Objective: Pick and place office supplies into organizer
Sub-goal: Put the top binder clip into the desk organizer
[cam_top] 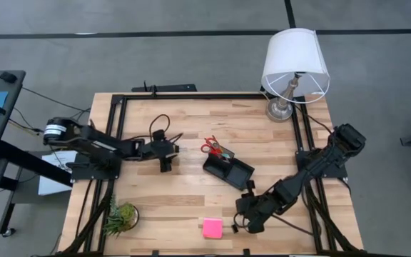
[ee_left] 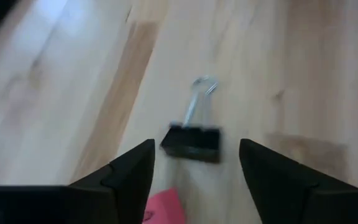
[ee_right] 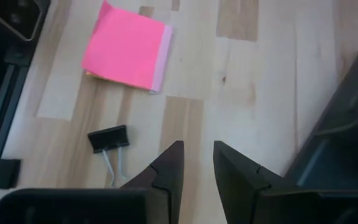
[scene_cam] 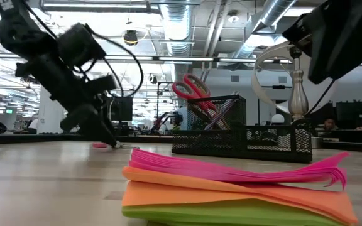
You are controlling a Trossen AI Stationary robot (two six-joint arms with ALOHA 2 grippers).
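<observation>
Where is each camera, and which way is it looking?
High: above, looking straight down; table, both arms.
Low: at tabletop height, looking across; sticky notes, organizer, arms.
Left wrist: on left arm, looking down; open fingers, binder clip.
Right wrist: on right arm; its fingers, second clip.
High, low and right wrist share the sticky notes.

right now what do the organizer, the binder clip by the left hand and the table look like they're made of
Organizer: looks like black metal mesh, see-through grid walls, matte.
Binder clip: dark matte body, probably painted metal, with shiny silver wire handles.
Table: light wood planks, visible grain and seams, smooth finish; likely butcher block, though it could be a laminate.
</observation>
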